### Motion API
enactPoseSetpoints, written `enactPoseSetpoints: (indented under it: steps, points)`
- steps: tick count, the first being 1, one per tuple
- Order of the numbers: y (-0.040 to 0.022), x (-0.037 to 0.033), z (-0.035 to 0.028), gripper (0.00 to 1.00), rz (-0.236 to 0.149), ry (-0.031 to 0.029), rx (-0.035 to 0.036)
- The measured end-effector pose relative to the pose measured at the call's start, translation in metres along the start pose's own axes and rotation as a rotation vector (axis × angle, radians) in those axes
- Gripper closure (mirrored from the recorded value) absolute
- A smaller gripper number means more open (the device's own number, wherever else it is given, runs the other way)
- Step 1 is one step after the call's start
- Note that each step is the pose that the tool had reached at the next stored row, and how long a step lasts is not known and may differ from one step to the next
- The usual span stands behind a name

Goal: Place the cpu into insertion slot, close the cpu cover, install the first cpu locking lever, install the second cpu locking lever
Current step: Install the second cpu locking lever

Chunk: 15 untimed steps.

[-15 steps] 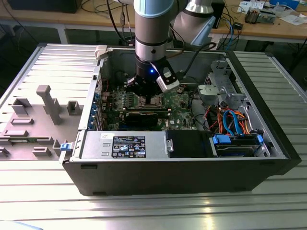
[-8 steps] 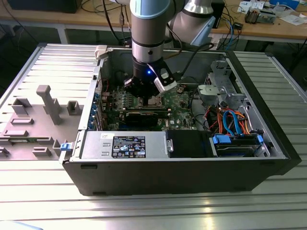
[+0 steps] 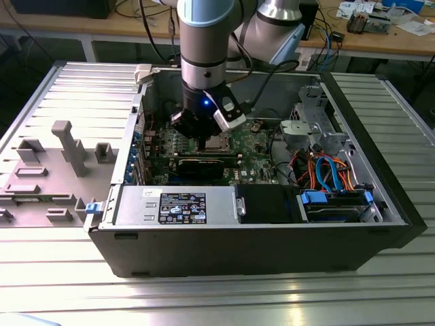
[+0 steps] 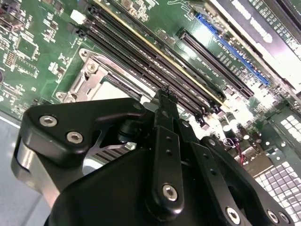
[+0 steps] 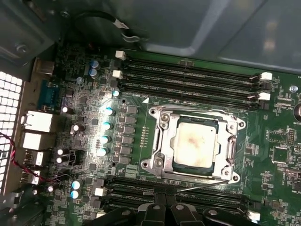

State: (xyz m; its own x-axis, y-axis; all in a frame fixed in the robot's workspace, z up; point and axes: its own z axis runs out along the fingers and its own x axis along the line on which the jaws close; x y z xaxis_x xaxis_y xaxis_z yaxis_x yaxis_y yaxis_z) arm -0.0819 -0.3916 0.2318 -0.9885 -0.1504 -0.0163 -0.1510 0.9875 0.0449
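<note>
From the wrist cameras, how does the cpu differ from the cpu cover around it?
The cpu is a solid, dull grey square with a smudged top; the cpu cover is a shiny silver frame with an open window. The cpu sits inside that window, while the cpu cover rings it and reaches further out over the insertion slot. Both lie flat on the green board, square to each other.

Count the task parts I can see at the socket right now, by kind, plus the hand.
cpu: 1, seated in the socket
insertion slot: 1
cpu cover: 1, lying down around the chip
hand: 1, over the memory slots beside the socket
Total: 4
</note>
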Motion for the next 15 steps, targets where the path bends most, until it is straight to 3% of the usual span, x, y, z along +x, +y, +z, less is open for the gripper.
enactPoseSetpoints:
  steps: [2, 5, 7, 15]
  points:
    - [-0.0008, 0.001, 0.0001, 0.89, -0.003, 0.0014, -0.0029]
    - [-0.0021, 0.0016, 0.0005, 0.89, -0.002, 0.0034, -0.0176]
    - [-0.0028, 0.0019, 0.001, 0.89, -0.002, 0.0049, -0.0229]
    - [-0.0051, 0.0028, 0.0057, 0.89, -0.005, 0.0156, -0.0324]
